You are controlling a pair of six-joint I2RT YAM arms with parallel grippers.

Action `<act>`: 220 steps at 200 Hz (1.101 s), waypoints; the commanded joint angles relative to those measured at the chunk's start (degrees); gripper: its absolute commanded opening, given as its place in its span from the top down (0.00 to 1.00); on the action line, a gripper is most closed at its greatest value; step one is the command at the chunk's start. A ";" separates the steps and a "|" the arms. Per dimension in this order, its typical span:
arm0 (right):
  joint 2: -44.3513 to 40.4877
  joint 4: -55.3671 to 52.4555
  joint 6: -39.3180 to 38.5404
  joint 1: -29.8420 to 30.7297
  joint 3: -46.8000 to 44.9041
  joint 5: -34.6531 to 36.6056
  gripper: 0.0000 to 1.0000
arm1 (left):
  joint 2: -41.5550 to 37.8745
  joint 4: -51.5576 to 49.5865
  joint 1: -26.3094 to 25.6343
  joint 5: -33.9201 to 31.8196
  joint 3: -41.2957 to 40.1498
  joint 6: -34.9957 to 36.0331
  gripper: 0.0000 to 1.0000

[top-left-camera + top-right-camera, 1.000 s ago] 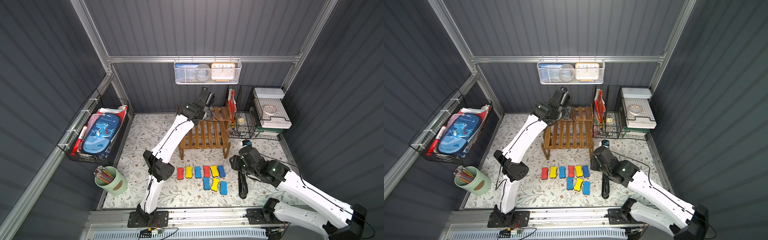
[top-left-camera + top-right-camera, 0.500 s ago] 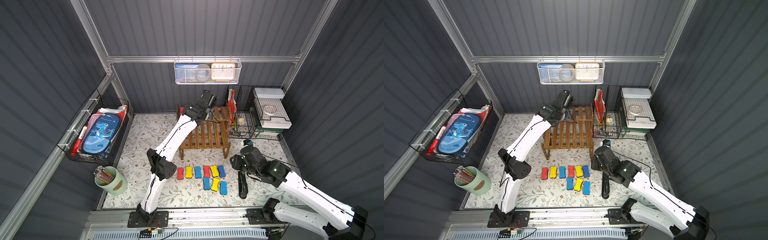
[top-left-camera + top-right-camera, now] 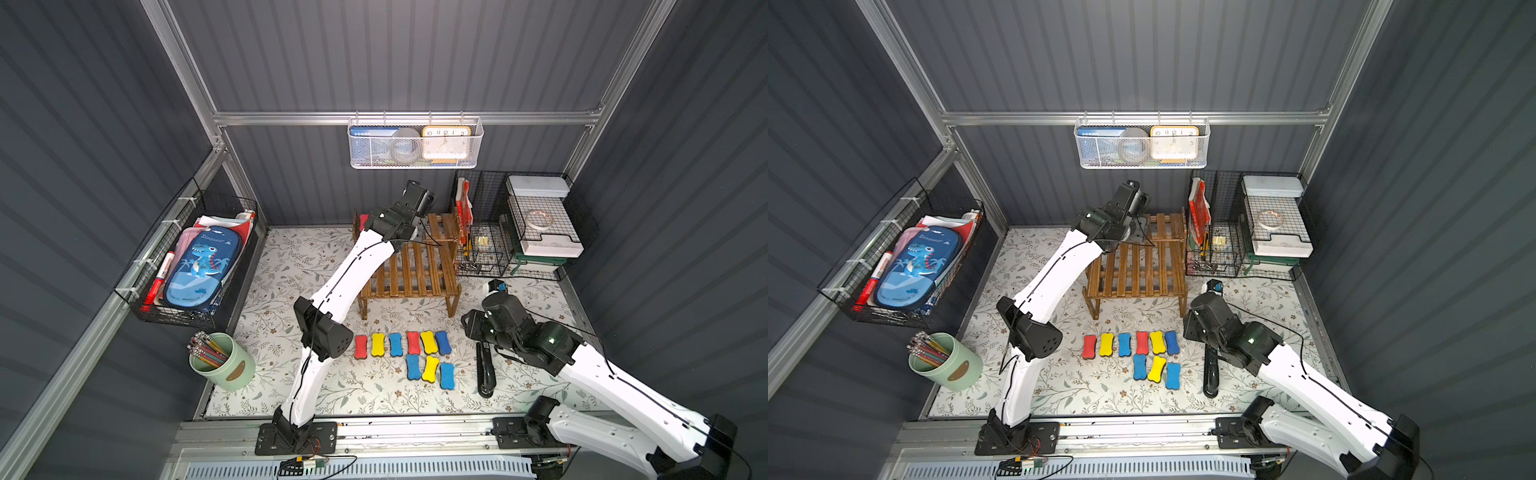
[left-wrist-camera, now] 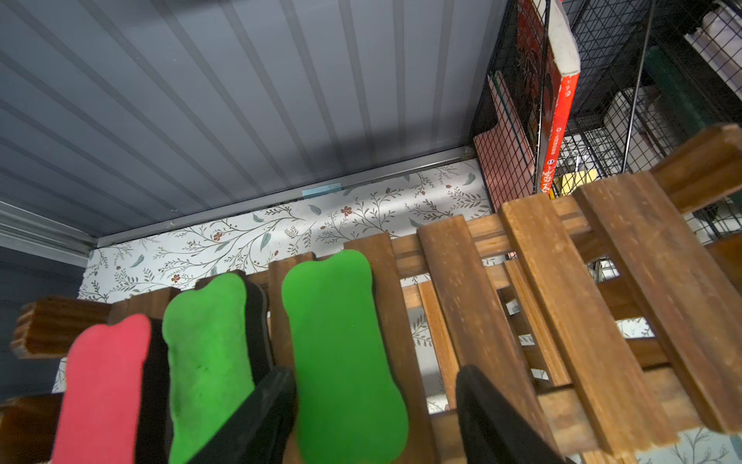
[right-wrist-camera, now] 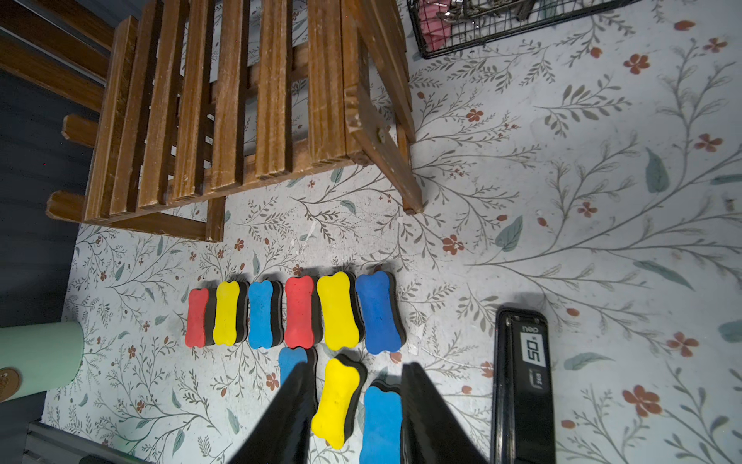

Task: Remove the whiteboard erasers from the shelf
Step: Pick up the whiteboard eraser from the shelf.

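Atop the upper tier of the shelf (image 4: 473, 305), green eraser (image 4: 345, 341) between the parted jaws of the left gripper (image 4: 373, 375), one jaw touching its side, second green eraser (image 4: 204, 341) and red eraser (image 4: 104, 381) alongside, nine erasers (image 3: 415, 353) in front of the shelf, right gripper (image 5: 355, 367) parted near them.

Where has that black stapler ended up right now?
In a top view the black stapler lies on the floral mat, towards the right side, just right of the blue eraser ending the near row.

Black stapler (image 3: 485, 372) flat on tabletop (image 3: 291, 257); green pencil cup (image 3: 228, 370) nr side wall; mesh basket (image 3: 374, 153) w/ clock (image 3: 445, 143) on rear rail.
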 commanded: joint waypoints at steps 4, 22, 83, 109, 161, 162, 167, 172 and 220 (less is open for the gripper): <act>-0.78 -0.52 0.25 -0.34 -0.77 -0.20 0.60 | -0.51 -0.74 0.36 -0.90 -0.49 -0.61 0.33; -1.08 -0.52 0.17 -0.46 -0.86 -0.23 0.60 | -0.57 -0.79 0.55 -1.16 -0.86 -0.72 0.34; -1.18 -0.51 0.35 -0.73 -1.03 -0.27 0.59 | -1.03 -1.25 0.56 -2.34 -2.79 -0.66 0.33; -1.27 -0.54 0.43 -0.87 -0.94 -0.11 0.59 | -0.72 -1.52 0.57 -1.69 -2.39 -0.52 0.39; -1.35 -0.72 0.53 -0.98 -0.86 -0.26 0.59 | -2.36 0.93 0.54 0.64 -2.68 -0.62 0.47; -1.35 -0.75 0.53 -0.97 -0.86 -0.22 0.59 | -2.38 0.94 0.54 0.70 -2.67 -0.62 0.48; -1.35 -0.84 0.53 -1.04 -0.86 -0.27 0.59 | -2.53 1.10 0.54 0.89 -2.50 -0.67 0.48; -1.36 -0.84 0.59 -1.01 -0.86 -0.26 0.59 | -2.70 1.19 0.59 1.09 -2.20 -0.83 0.49; -1.97 -1.28 0.92 -1.05 -0.55 -0.03 0.59 | -8.49 1.83 0.30 2.76 -6.59 -3.48 0.54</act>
